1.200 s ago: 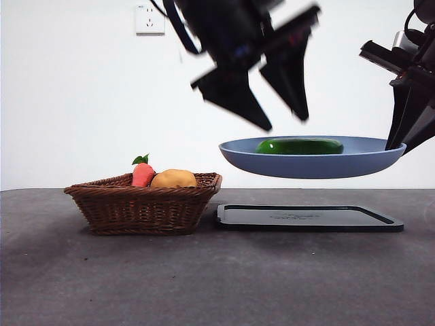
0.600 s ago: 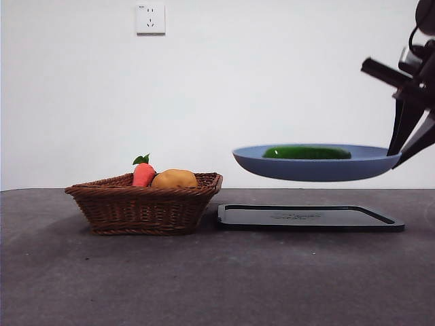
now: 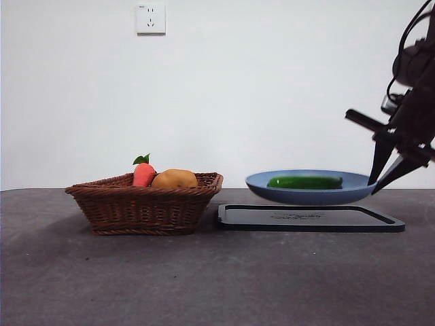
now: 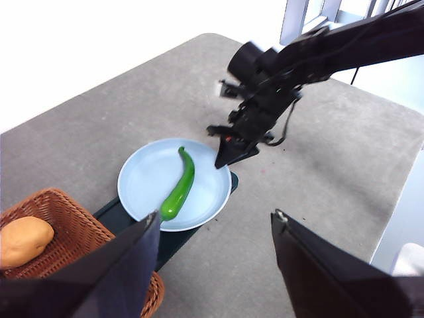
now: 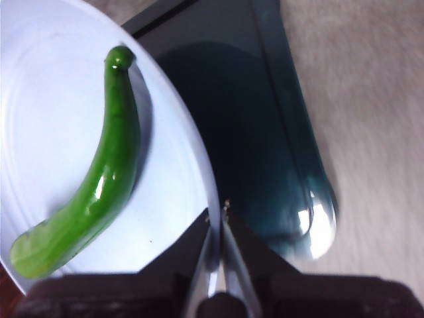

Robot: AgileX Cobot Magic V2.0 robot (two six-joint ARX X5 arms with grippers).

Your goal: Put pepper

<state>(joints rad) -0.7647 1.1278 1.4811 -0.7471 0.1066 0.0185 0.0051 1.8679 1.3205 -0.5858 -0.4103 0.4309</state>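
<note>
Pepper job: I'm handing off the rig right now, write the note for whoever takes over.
Right gripper: shut on the rim of the blue plate, holding it just above the black tray.
Left gripper: open, empty, high above the table.
Pepper: lying loose on the plate.
Wicker basket beside the tray holds the red-orange item and the potato-like lump.
Done: pepper is on the plate.
Left: the plate looks not quite seated on the tray; probably set it down and release.

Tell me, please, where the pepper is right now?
The pepper lies on the blue plate, which the right tool holds by its rim just above the black tray, beside the wicker basket.
</note>
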